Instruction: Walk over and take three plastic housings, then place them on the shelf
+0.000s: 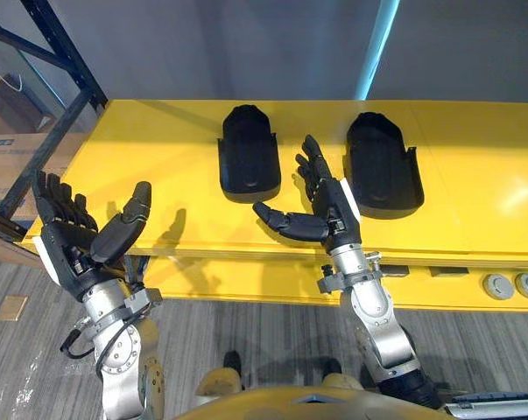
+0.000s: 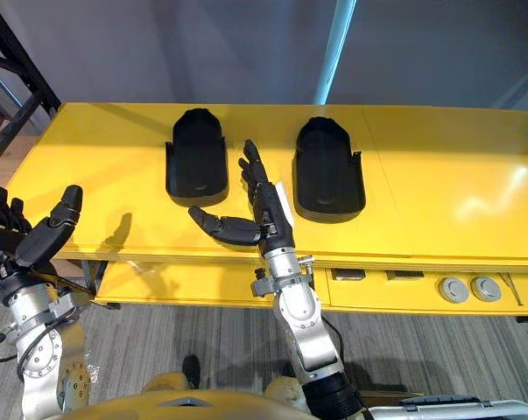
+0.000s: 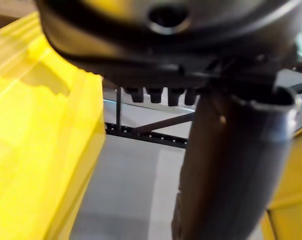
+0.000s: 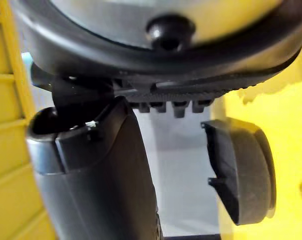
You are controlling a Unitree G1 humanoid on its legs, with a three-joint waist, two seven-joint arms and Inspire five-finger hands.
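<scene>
Two black plastic housings lie flat on the yellow table (image 1: 158, 149), apart from each other. The first housing (image 1: 249, 153) sits just past the thumb side of the right hand (image 1: 329, 206). The second housing (image 1: 382, 166) is just beside that hand's outer edge, so the hand is between them. Its fingers are straight, its thumb is spread, and it holds nothing. The left hand (image 1: 75, 232) is also spread and empty, well apart from both housings at the table's corner. A dark shelf frame (image 1: 62, 52) rises beyond it.
</scene>
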